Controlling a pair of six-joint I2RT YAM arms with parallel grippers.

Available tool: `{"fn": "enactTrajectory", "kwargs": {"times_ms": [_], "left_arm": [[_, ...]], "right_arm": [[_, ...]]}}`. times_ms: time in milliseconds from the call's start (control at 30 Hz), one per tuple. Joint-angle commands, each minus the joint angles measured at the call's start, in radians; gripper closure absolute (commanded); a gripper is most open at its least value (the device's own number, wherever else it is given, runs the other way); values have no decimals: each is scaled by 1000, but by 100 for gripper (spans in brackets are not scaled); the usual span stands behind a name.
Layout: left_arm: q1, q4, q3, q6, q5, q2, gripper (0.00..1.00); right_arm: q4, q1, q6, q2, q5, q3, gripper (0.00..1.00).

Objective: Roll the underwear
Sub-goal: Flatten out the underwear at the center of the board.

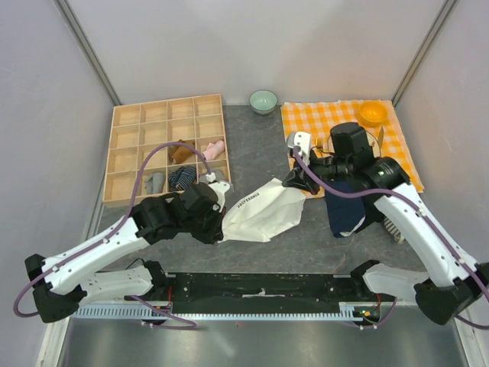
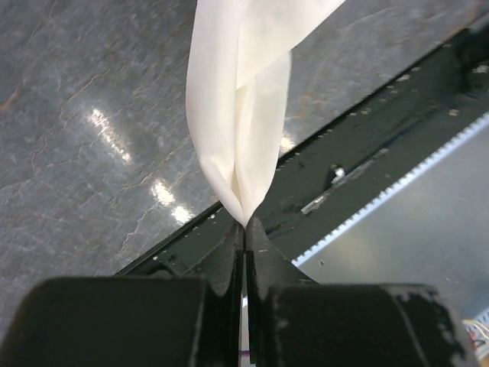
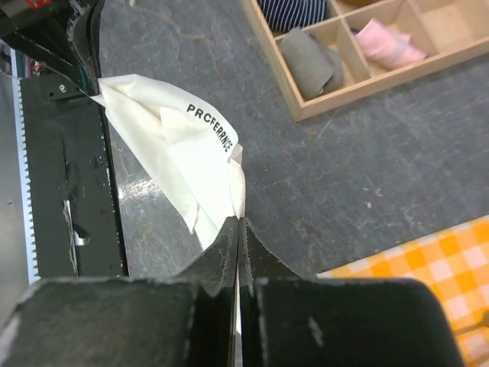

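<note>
The cream-white underwear (image 2: 241, 99) runs off the left wrist view at 12 o'clock; the right arm (image 1: 411, 218) hides part of a navy garment (image 1: 344, 212) at 3 o'clock.

A dark grey, stone-patterned tabletop (image 1: 260, 153) sits inside a booth of plain pale walls: a back wall (image 1: 252, 38), a left wall (image 1: 38, 115) and a right wall (image 1: 458, 99), joined by slanting metal struts (image 1: 90, 52). Light leaves bright glare patches (image 2: 107, 130) on the glossy surface.
</note>
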Motion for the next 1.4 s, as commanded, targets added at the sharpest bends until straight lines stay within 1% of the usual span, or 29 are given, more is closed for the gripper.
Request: {"fn": "enactTrajectory", "kwargs": {"times_ms": [0, 67, 167, 267, 333, 367, 400, 433, 467, 500, 533, 567, 600, 633, 667, 733, 767, 800, 833, 867, 933, 967, 1000, 1033, 1067, 1100, 1167, 1233, 1367], "left_arm": [[2, -46, 100, 113, 116, -61, 98], [2, -70, 137, 144, 124, -68, 98], [2, -89, 145, 170, 110, -56, 98], [11, -78, 99, 179, 84, 6, 98], [55, -27, 38, 175, 107, 87, 98], [72, -9, 16, 173, 113, 127, 98], [110, 17, -2, 164, 128, 167, 94], [124, 5, 13, 161, 121, 266, 84], [125, 8, 16, 152, 83, 302, 79], [128, 19, 21, 152, 43, 332, 72], [134, 37, 27, 159, 40, 356, 58], [143, 30, 39, 164, 40, 390, 55], [144, 20, 53, 161, 27, 398, 54], [146, 7, 82, 161, 27, 396, 53], [145, -15, 91, 161, 0, 363, 53], [148, -29, 113, 164, -39, 308, 52], [148, -41, 120, 168, -54, 240, 50], [155, -41, 128, 173, -89, 211, 49], [158, -38, 140, 188, -109, 176, 46], [164, -9, 140, 201, -130, 145, 44], [195, 60, 119, 252, -184, 48, 40], [206, 98, 104, 271, -201, 19, 38], [229, 196, 85, 291, -221, -43, 35], [241, 250, 35, 337, -223, -73, 34], [253, 294, 7, 358, -220, -100, 34], [269, 386, -20, 381, -218, -125, 33], [275, 450, -102, 440, -239, -180, 33], [275, 482, -148, 469, -295, -213, 33], [275, 491, -152, 486, -342, -257, 33]], "right_arm": [[-9, 1, 20, -110, 35, 49, 100], [2, -1, 45, -131, 58, 39, 100], [80, -7, 104, -148, 158, -32, 100], [194, -18, 145, -96, 247, -122, 100], [258, -18, 173, 2, 311, -159, 96], [308, -21, 173, 46, 325, -171, 97], [329, -21, 167, 150, 344, -166, 98], [350, -24, 168, 205, 371, -156, 99], [399, -25, 167, 261, 425, -133, 97], [418, -25, 167, 374, 448, -109, 94], [426, -27, 167, 428, 459, -77, 91], [410, -27, 164, 475, 476, -5, 80], [392, -27, 165, 543, 476, 26, 76], [374, -27, 153, 556, 474, 51, 74], [360, -27, 145, 554, 467, 60, 68], [352, -27, 110, 502, 442, 42, 59], [340, -29, 55, 476, 422, 7, 49], [329, -29, 20, 420, 336, -13, 45], [280, -27, -20, 393, 269, -35, 42], [234, -26, -154, 369, 190, -72, 42], [151, -9, -270, 315, -25, -119, 41], [142, 31, -342, 300, -67, -173, 40], [146, 62, -356, 278, -81, -197, 38], [197, 98, -341, 275, -45, -220, 36], [221, 176, -314, 281, -18, -243, 36], [237, 209, -268, 307, 3, -241, 37], [274, 269, -197, 353, 78, -203, 39], [294, 287, -110, 428, 115, -169, 41], [304, 336, -34, 537, 196, -118, 46]]}}
